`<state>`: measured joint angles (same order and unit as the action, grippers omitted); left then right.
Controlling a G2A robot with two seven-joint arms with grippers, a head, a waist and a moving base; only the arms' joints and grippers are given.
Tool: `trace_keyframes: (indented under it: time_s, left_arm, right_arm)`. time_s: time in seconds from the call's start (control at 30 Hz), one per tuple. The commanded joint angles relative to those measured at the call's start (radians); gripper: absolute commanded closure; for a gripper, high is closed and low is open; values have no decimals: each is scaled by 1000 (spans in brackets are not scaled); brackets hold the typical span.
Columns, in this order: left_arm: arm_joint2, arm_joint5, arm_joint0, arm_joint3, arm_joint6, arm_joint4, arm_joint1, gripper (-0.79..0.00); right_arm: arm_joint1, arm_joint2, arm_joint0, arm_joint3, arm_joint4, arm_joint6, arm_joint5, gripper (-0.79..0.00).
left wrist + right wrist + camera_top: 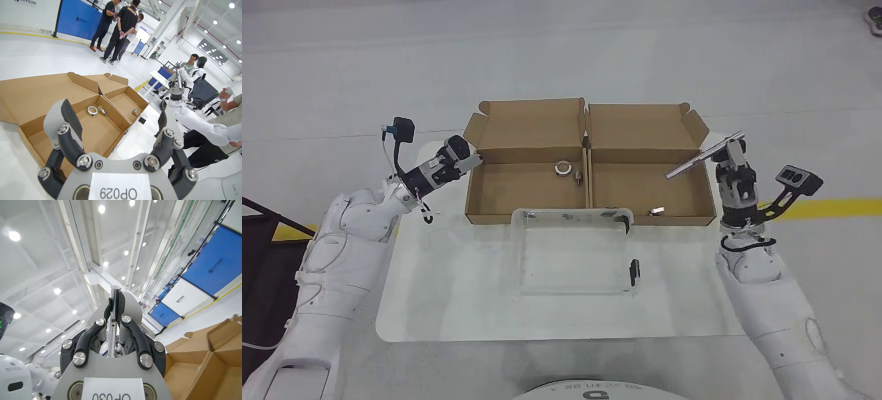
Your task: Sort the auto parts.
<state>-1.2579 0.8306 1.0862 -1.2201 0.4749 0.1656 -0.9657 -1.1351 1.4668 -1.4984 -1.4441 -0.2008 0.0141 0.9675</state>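
My right gripper (731, 152) is raised over the right end of the right cardboard box (647, 190) and is shut on a thin metal rod (702, 157). The rod (114, 313) runs between its pads, and the gripper (114, 303) points up at the ceiling. By the left box's (527, 190) outer corner, my left gripper (115, 115) stands open and holds nothing. That box holds a metal ring (92, 110) and a stepped metal part (102, 109). A small metal part (134, 111) lies in the right box. A black part (634, 268) lies in the clear tray (542, 275).
The white table (442, 290) carries both boxes along its back, their lids folded open behind them. The clear tray sits in front of the boxes at the middle. Bare table lies to the left and right of the tray.
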Motion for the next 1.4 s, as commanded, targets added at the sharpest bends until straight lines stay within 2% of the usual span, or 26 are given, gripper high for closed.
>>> trace_keyframes:
  time_s: [0.0, 0.13, 0.3, 0.37, 0.5, 0.77, 1.17, 1.27, 1.37]
  left_arm:
    - [0, 0, 0, 0, 0, 0, 0, -785]
    - [0, 0, 0, 0, 0, 0, 0, -785]
    - [0, 0, 0, 0, 0, 0, 0, -785]
    - [0, 0, 0, 0, 0, 0, 0, -785]
    - [0, 0, 0, 0, 0, 0, 0, -785]
    - [0, 0, 0, 0, 0, 0, 0, -785]
    - [0, 0, 0, 0, 0, 0, 0, -785]
    - [0, 0, 0, 0, 0, 0, 0, -785]
    - [0, 0, 0, 0, 0, 0, 0, -785]
  right_arm:
    - [-5, 32, -20, -3, 80, -74, -34, 0]
    - [-12, 76, -45, 3, 203, -170, -106, 0]
    - [-21, 90, -35, 25, 436, -264, -272, 0]
    - [-27, 73, -27, 37, 481, -290, -312, 0]
    - [-32, 49, -1, 87, 528, -247, -397, 0]
    - [-32, 25, 57, 145, 762, -193, -575, 0]
    - [-42, -30, 107, 177, 802, -60, -660, 0]
    - [-44, -33, 111, 177, 803, -51, -669, -111]
    - [-45, -37, 114, 179, 807, -48, -673, -179]
